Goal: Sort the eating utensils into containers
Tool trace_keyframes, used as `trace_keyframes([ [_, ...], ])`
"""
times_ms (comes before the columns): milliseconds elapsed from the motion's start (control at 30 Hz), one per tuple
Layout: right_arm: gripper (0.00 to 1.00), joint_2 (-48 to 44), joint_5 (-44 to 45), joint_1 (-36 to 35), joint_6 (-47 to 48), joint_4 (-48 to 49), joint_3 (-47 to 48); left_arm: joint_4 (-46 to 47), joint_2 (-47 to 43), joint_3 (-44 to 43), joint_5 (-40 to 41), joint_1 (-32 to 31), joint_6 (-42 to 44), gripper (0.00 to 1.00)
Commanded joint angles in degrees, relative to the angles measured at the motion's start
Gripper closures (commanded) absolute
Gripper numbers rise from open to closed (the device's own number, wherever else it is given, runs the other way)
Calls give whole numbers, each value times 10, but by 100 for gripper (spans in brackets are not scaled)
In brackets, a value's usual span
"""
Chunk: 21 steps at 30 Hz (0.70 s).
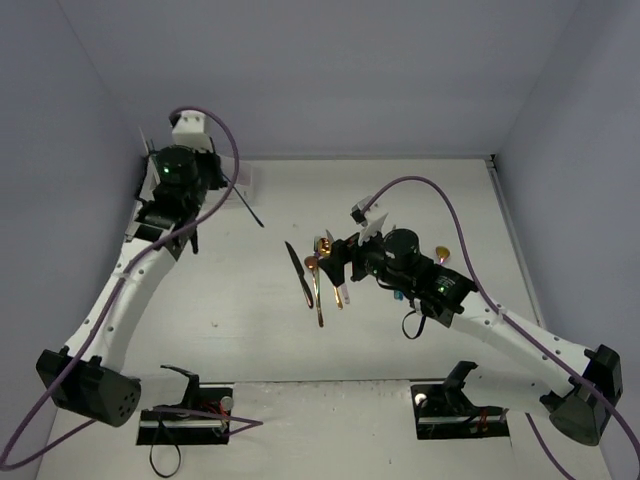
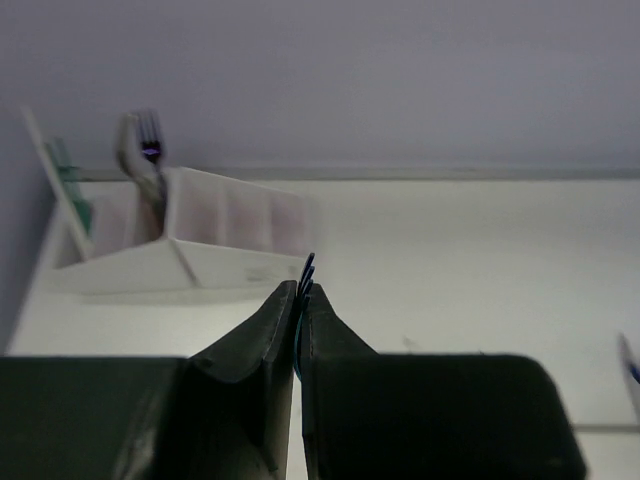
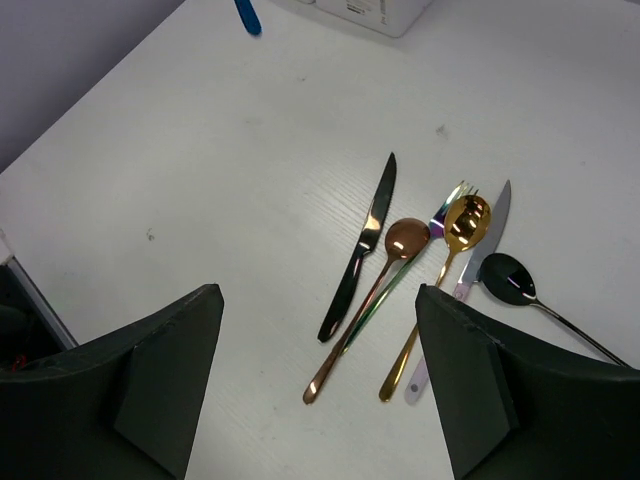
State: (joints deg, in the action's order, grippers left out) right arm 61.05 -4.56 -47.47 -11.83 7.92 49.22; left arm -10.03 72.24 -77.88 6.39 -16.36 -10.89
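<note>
Six slim polished-metal utensils [image 3: 420,270] lie fanned together on the white surface [image 3: 200,180], centre right of the right wrist frame: a black knife [image 3: 365,245], a copper spoon [image 3: 406,238], an iridescent fork [image 3: 450,200], a gold spoon [image 3: 466,220], a silver knife [image 3: 492,225] and a black spoon [image 3: 507,278]. Your right hand [image 3: 318,295] hangs over them, jaws spread wide and empty. Your left hand [image 2: 300,290] is clamped on a thin blue utensil [image 2: 307,266], a long stretch of it showing, near the white compartmented rack [image 2: 215,262] at upper left, where a silver fork [image 2: 148,140] stands. These pieces look stiff, light and probably slippery. Take the black knife across mid-handle, since it lies at the group's left edge.
</note>
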Motion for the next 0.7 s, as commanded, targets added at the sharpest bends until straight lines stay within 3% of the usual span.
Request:
trace_keyframes([
  [0,25,-15,23,7,9,35,-13,39,73,-90,-54,114,74,100],
  [267,25,4,-22,35,4,30,-23,110,280,-287,-64,244,88,100],
  [500,25,42,-74,92,-6,27,-39,129,427,-453,-54,263,85,100],
  [667,25,50,-82,109,-8,25,-53,145,489,-505,-76,270,87,100],
])
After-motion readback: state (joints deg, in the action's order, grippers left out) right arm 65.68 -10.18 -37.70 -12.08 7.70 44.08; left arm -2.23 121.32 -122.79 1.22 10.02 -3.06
